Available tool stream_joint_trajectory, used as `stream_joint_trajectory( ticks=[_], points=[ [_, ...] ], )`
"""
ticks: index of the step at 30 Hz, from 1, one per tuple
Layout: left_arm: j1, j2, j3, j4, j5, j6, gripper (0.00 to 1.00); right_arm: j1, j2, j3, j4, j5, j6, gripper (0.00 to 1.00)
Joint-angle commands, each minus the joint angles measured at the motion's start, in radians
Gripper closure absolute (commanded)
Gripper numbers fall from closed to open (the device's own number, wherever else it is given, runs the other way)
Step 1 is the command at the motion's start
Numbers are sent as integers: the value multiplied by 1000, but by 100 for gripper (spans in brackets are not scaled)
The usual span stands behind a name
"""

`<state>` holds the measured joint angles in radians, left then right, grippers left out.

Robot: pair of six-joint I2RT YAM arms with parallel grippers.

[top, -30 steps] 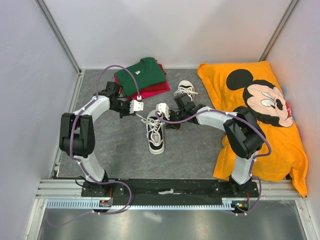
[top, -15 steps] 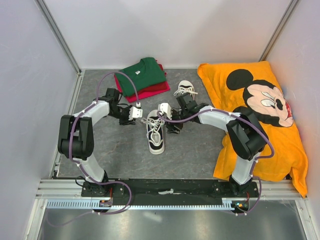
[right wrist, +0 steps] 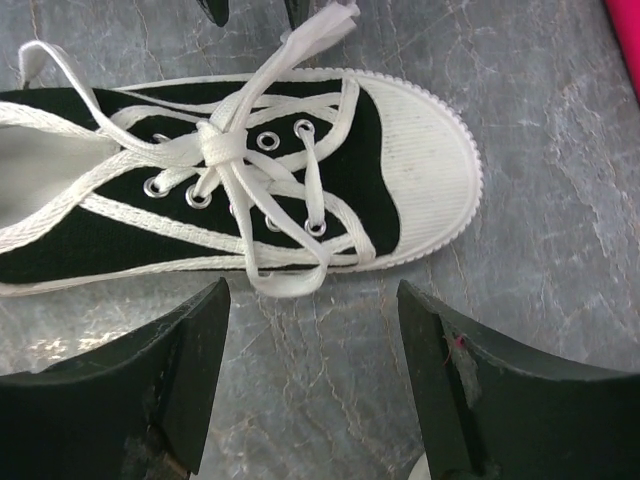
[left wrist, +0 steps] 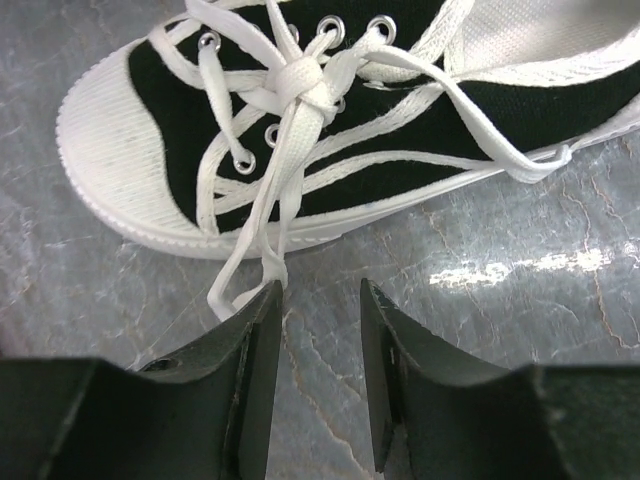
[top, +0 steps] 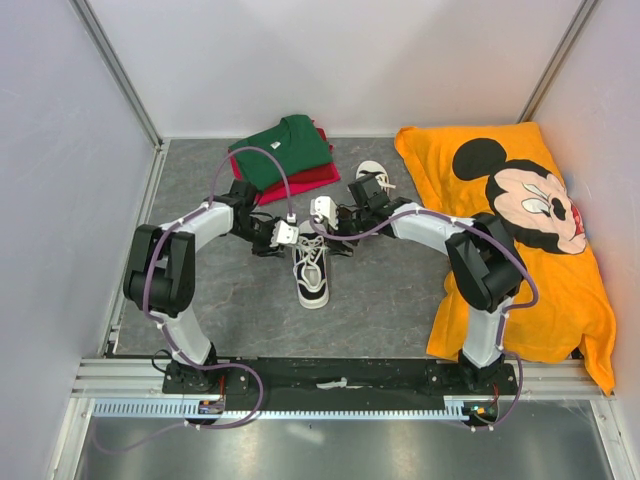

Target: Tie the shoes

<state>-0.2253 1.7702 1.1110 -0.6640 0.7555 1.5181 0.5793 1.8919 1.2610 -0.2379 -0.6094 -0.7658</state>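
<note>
Shoes first: the middle shoe (top: 311, 275) lies on the grey desk (top: 390, 295) with its toe at 12 o'clock and its heel at 6 o'clock. The far shoe (top: 372, 172) sits near it at about 1 o'clock, partly hidden by the right arm (top: 430, 225). Folded shirts (top: 285, 145) lie at 11 o'clock and an orange cartoon towel (top: 520, 230) at 3 o'clock.

On the middle shoe we see a knot (left wrist: 300, 85) over the eyelets, with a bow loop hanging off each side. The laces (right wrist: 290, 284) trail loose off both sides. One bow loop hangs down on the 9 o'clock side.

The left jaws sit low at the shoe's 9 o'clock side. They stand at a narrow gap with bare desk between them, and two strands run down to just beside one finger. The right jaws hang at the 3 o'clock side, spread wide and holding nothing.

We judge the shoe to be light, so it is likely to slide or turn on this smooth desk if one strand is pulled alone. Pulls should be matched from both sides. The laces are flat, soft and limp. They will fold and slip out of a loose pinch, and they are hard to pick up where they lie flat on the desk. The best hold looks to be where a strand lifts clear as it drapes over the white sole, partway along it and not at the tip. The knot should be left alone.
</note>
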Motion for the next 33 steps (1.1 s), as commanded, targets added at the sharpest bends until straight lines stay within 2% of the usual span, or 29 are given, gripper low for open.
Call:
stream_joint_trajectory(
  ticks=[1, 3, 9, 18, 19, 27, 32, 33],
  points=[
    [-9, 21, 46, 6, 31, 36, 54, 14, 36, 57, 28, -46, -76, 25],
    [-12, 32, 50, 12, 30, 34, 53, 20, 47, 66, 25, -52, -110, 25],
    [-23, 57, 69, 27, 10, 22, 50, 36, 47, 57, -17, -55, -207, 43],
    [-49, 51, 44, 99, 7, -33, 47, 37, 27, 38, -38, -43, -248, 90],
    [-54, 45, 32, 128, 5, -44, 47, 39, 23, 35, -44, -43, -253, 100],
    [-59, 41, 0, 188, -36, -68, 48, 39, -31, 9, -63, -35, -227, 100],
    [-60, 51, -8, 188, -79, -67, 60, 39, -59, -6, -74, -13, -221, 100],
    [-60, 48, -13, 188, -82, -65, 70, 39, -62, -15, -74, -12, -221, 100]
  ],
)
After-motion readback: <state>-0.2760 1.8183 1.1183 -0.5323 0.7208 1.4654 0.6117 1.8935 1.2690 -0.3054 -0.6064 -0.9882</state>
